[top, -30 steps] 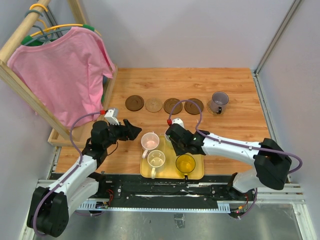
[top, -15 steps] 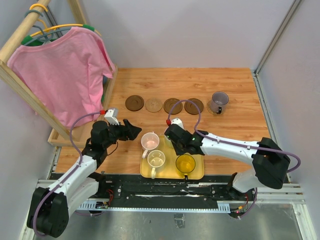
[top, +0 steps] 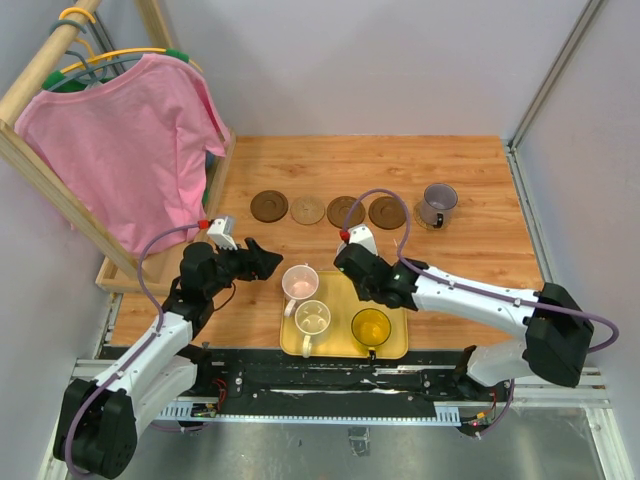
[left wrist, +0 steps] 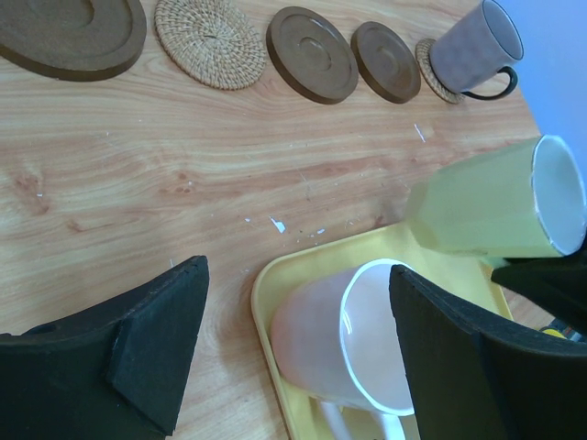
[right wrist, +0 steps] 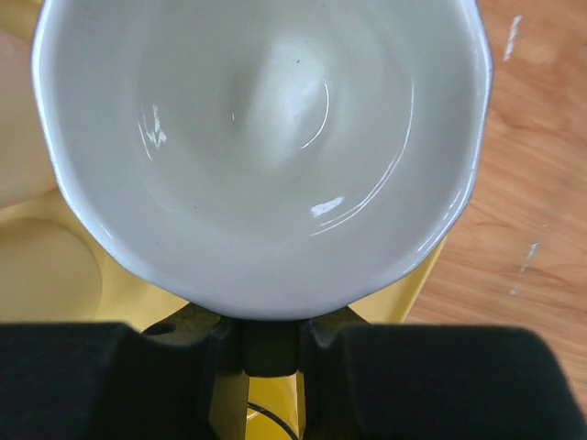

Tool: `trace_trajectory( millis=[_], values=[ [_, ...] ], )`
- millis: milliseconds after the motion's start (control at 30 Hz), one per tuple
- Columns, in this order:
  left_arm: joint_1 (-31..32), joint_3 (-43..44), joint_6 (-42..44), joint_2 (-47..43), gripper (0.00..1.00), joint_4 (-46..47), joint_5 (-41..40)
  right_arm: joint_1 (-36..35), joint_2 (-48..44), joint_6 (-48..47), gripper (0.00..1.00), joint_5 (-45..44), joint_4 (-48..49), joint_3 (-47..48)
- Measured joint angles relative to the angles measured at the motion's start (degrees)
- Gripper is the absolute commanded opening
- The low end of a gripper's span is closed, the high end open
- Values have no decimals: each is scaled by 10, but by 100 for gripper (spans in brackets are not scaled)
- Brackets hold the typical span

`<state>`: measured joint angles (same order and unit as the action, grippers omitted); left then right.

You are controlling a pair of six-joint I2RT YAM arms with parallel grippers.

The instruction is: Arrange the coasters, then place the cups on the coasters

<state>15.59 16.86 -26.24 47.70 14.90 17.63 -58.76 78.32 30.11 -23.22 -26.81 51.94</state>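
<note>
The green cup [left wrist: 486, 206] is clamped by its handle in the right gripper [right wrist: 268, 353] and is held upright just above the far edge of the tray [top: 398, 340], which lies at the near edge of the tabletop [top: 470, 170]. The left gripper [top: 263, 262] is spread wide with nothing in it, its jaws just left of the pink cup [left wrist: 335, 339] at the tray's far left corner; they are not touching it. Four bare coasters [top: 308, 209] are ranged in a row across the middle of the tabletop, and a fifth, nearest the right edge, is covered by the purple cup [top: 438, 204]. The step in hand is judged to be the carrying of the green cup to a bare coaster. It is best done if the cup is raised clear of the tray rim, kept upright as it is lowered, centred over the disc, and released only once its base is seated flat.
</note>
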Motion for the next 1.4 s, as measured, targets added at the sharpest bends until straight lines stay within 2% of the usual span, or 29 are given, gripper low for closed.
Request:
trace_trajectory(
  millis=[233,500,700,967,1400],
  values=[
    [0,0,0,2,83,0,0,21,2,-37,1,-47,-5,45],
    [0,26,5,23,84,-9,-16,157,49,-72,1,-28,-5,118],
    [0,75,14,60,84,-11,-33,232,130,-91,1,-1,-19,200],
    [0,114,21,128,84,-10,-38,279,215,-99,1,34,-20,278],
    [0,131,27,167,84,-8,-38,328,254,-92,1,90,-21,283]
  ],
)
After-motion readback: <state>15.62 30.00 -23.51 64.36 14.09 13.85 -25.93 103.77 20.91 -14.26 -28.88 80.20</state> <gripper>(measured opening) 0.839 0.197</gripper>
